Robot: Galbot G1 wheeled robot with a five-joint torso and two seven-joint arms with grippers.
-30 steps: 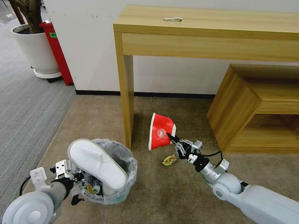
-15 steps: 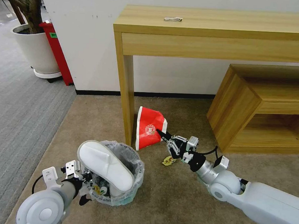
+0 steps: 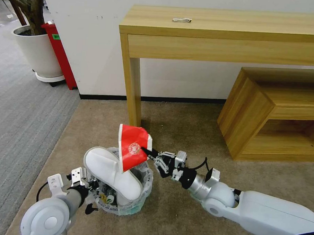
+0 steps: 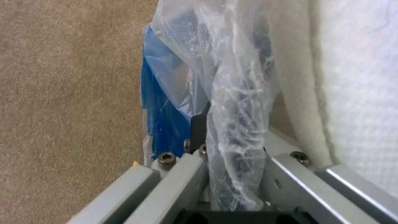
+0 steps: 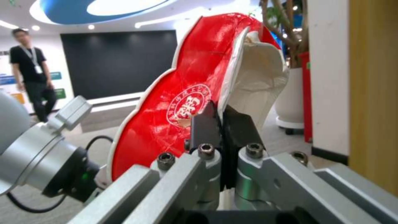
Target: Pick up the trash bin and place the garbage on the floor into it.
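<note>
Right gripper [image 3: 145, 151] pinches the red paper cup [image 3: 132, 146], dangling it right over the trash bin [image 3: 141, 194]. Left gripper [image 3: 88, 188] clamps the bin's bagged rim, white slipper [image 3: 107, 172] poking out.

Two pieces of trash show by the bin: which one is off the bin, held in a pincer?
The red paper cup, pinched by the right pincer over the bin. The white slipper rests in the bin.

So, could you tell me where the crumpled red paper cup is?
In the head view, right gripper holds the red paper cup above the lined trash bin.
</note>
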